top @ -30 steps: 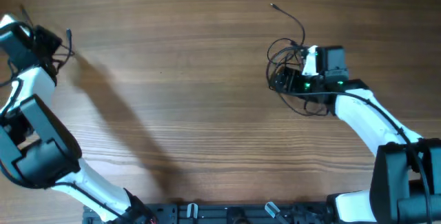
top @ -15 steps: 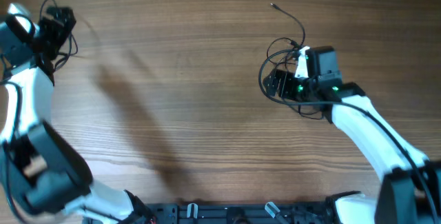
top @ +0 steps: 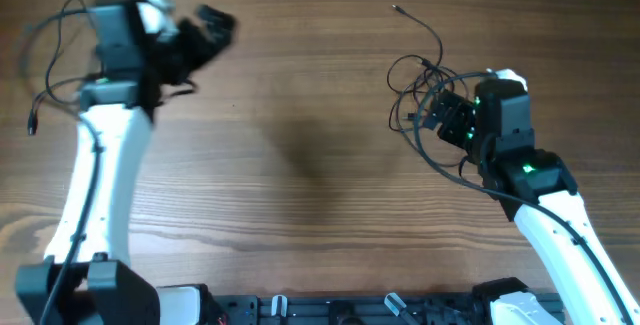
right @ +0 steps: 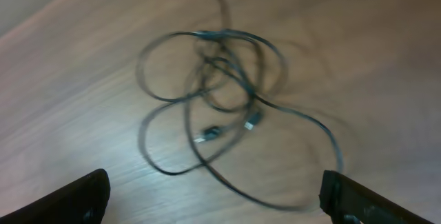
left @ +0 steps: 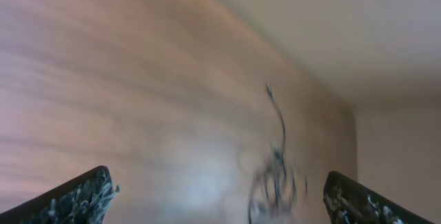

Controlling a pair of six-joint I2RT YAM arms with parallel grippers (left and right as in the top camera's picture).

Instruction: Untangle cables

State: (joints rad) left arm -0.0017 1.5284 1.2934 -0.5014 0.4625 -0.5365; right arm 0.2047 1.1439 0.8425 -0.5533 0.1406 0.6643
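Strand [top: 31, 122] lies loose at the far left edge; left jaws spread, empty, raised. Cables [top: 412, 85] sit knotted right of centre on surface [top: 300, 165], beside the right jaws, also spread and empty. Probably light, limp, slippery: pinch an outer loop near a plug. The right wrist view shows the crossings sharply; the left wrist view blurs them.

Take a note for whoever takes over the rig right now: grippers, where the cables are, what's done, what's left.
Left gripper: open, empty, blurred, over bare table left of centre.
Right gripper: open, empty, at the lower right edge of the main tangle.
Cables: the main tangle lies on the right side, several loops knotted, one loose end trailing toward the far edge. One thin strand lies apart at the far left.
Done: apparently one strand separated.
Left: pull the remaining tangle apart.
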